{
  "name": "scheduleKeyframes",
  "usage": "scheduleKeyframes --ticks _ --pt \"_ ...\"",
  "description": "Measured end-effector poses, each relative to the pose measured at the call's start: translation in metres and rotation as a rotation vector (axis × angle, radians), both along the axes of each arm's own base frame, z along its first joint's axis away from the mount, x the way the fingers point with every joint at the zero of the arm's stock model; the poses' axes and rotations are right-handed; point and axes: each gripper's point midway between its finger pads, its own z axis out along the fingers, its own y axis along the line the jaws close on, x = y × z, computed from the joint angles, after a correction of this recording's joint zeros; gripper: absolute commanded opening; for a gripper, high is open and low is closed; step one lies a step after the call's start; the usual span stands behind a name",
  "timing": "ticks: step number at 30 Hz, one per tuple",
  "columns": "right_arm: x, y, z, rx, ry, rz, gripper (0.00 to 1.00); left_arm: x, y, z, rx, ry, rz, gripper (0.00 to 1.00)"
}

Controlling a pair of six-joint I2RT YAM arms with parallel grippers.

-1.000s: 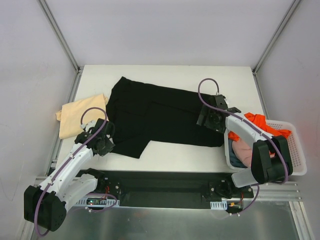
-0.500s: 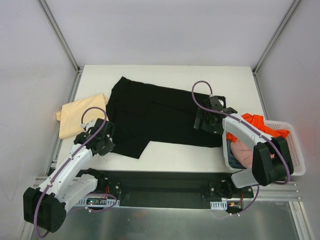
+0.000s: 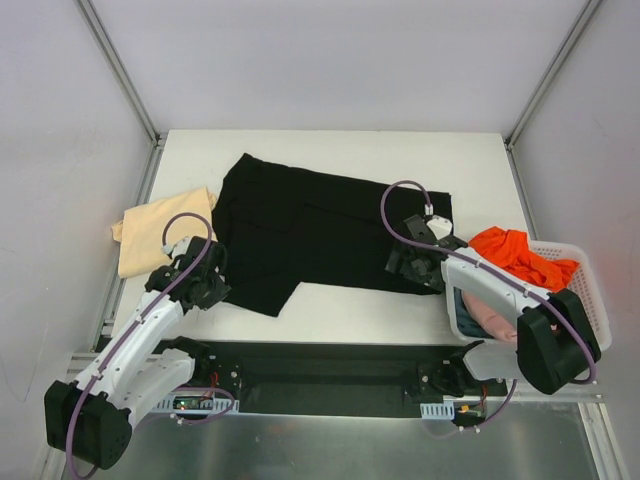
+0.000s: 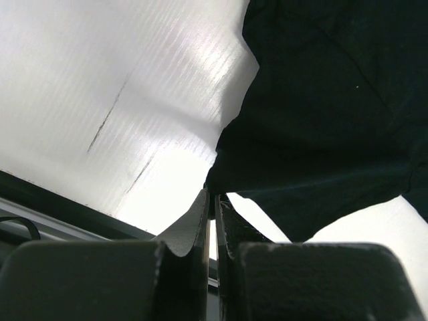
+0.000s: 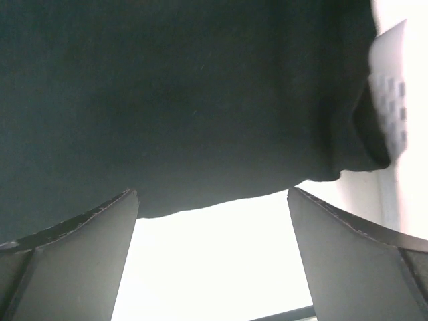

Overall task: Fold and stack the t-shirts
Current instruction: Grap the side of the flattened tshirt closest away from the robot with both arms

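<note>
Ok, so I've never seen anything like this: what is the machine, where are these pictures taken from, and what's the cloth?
These are two robot arms bolted at the near edge of a white table. The wide picture looks down from above; the other two come from a camera on each wrist, showing that arm's own tool. A black t-shirt lies spread on the table, a tan shirt lies at its left, and an orange shirt and a pink shirt sit in a white basket on the right. The left tool is closed, seemingly pinching the black shirt's near edge. The right tool is open above the shirt's right end, holding nothing.
</note>
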Motion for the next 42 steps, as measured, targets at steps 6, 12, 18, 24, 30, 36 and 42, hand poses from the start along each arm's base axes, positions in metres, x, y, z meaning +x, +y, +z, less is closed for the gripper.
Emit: scheduleKeyframes --ticks 6,12,18,24,30,36,42 --pt "0.007 -0.009 0.002 -0.053 -0.028 -0.092 0.95 0.005 -0.001 0.006 -0.014 -0.045 0.001 0.0" --pt "0.006 -0.014 0.0 -0.049 -0.071 -0.196 0.84 0.017 -0.006 0.022 -0.048 -0.138 0.0 0.0" --pt "-0.005 -0.009 -0.009 -0.061 -0.065 -0.219 0.77 0.036 -0.021 0.045 -0.119 -0.237 -0.027 0.0" --pt "-0.019 -0.008 -0.028 -0.115 -0.01 -0.242 0.7 0.045 -0.028 0.053 -0.153 -0.277 -0.045 0.0" --pt "-0.018 -0.006 -0.037 -0.109 -0.012 -0.272 0.62 0.049 -0.032 0.056 -0.166 -0.296 -0.062 0.0" --pt "-0.006 -0.003 -0.038 -0.123 -0.034 -0.284 0.51 0.052 -0.034 0.061 -0.172 -0.309 -0.074 0.0" --pt "0.003 -0.002 -0.038 -0.12 -0.043 -0.282 0.44 0.058 -0.037 0.066 -0.178 -0.321 -0.078 0.0"
